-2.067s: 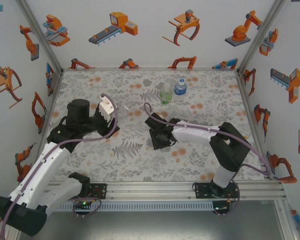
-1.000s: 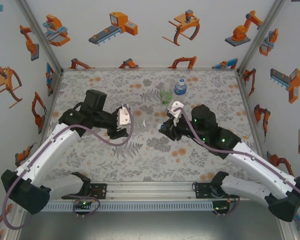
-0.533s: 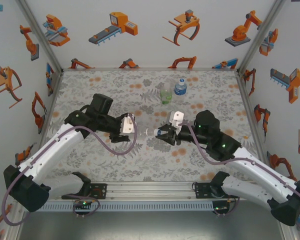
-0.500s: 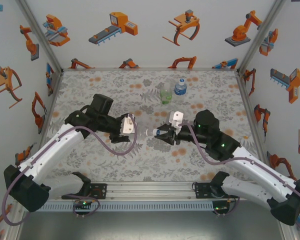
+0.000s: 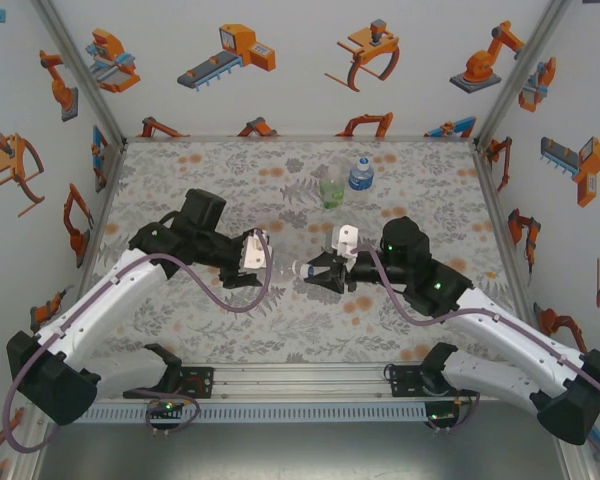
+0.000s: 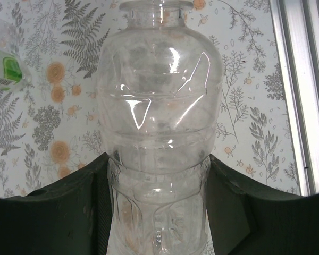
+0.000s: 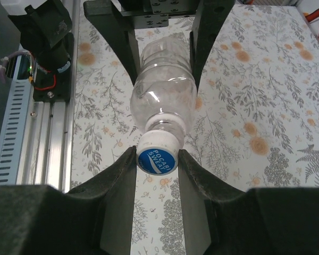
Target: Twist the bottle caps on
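The plain clear bottle (image 5: 283, 266) hangs level above the table between the two arms. My left gripper (image 5: 263, 262) is shut on its lower body; in the left wrist view the bottle (image 6: 159, 122) stands between the dark fingers (image 6: 69, 212) of the left gripper (image 6: 158, 212). A white bottle cap (image 7: 157, 156) with a blue printed top sits on the bottle's neck (image 7: 162, 125), and my right gripper (image 7: 157, 159) is shut on that cap. From above, the right gripper (image 5: 310, 271) meets the cap (image 5: 300, 270) at the bottle's right end.
The green-label bottle (image 5: 331, 187) and the blue-label bottle (image 5: 360, 174) stand side by side at the back of the floral table (image 5: 210, 170). The green one also shows at the left wrist view's edge (image 6: 5, 69). An aluminium rail (image 5: 310, 378) runs along the near edge.
The right gripper has risen, bringing the cap up against the bottle's neck, and its wrist has turned. The left arm and bottle have moved to the right.
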Action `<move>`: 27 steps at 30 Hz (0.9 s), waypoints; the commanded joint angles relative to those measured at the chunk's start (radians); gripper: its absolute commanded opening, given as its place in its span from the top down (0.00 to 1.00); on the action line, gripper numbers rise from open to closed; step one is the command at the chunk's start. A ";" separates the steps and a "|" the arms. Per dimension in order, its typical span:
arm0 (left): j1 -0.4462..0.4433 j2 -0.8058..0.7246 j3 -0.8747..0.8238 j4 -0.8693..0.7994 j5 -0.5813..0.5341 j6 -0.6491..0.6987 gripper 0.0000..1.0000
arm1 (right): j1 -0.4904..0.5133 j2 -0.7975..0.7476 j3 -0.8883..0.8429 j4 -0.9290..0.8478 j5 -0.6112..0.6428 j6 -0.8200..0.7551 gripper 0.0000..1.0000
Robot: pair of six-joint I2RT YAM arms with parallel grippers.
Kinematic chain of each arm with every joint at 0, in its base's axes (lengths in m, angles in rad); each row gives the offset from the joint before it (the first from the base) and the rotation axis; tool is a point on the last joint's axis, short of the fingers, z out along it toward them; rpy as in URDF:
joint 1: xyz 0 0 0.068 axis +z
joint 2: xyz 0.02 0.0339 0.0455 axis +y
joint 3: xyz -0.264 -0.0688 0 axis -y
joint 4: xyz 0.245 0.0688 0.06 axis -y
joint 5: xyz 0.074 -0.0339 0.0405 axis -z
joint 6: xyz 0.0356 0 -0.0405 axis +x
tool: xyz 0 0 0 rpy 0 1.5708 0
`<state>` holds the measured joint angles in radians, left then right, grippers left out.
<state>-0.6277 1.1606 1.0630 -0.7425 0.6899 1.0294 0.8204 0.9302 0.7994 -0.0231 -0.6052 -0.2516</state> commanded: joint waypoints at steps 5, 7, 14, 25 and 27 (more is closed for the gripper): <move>-0.007 -0.010 -0.013 0.008 0.131 0.043 0.98 | 0.000 -0.005 0.022 0.002 0.013 -0.033 0.94; -0.006 -0.010 -0.013 0.005 0.131 0.047 0.98 | 0.000 0.000 0.029 -0.029 0.000 -0.052 0.93; -0.006 -0.004 -0.011 0.005 0.140 0.047 0.99 | 0.000 0.022 0.047 -0.041 -0.070 -0.089 0.94; -0.007 0.002 -0.006 0.004 0.170 0.032 1.00 | 0.003 0.099 0.078 0.017 -0.158 -0.252 1.00; -0.006 0.009 -0.005 0.003 0.177 0.029 1.00 | 0.006 0.105 0.080 0.021 -0.169 -0.292 1.00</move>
<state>-0.6178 1.1614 1.0515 -0.7795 0.7296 1.0512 0.8185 1.0142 0.8452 -0.0635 -0.7219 -0.4442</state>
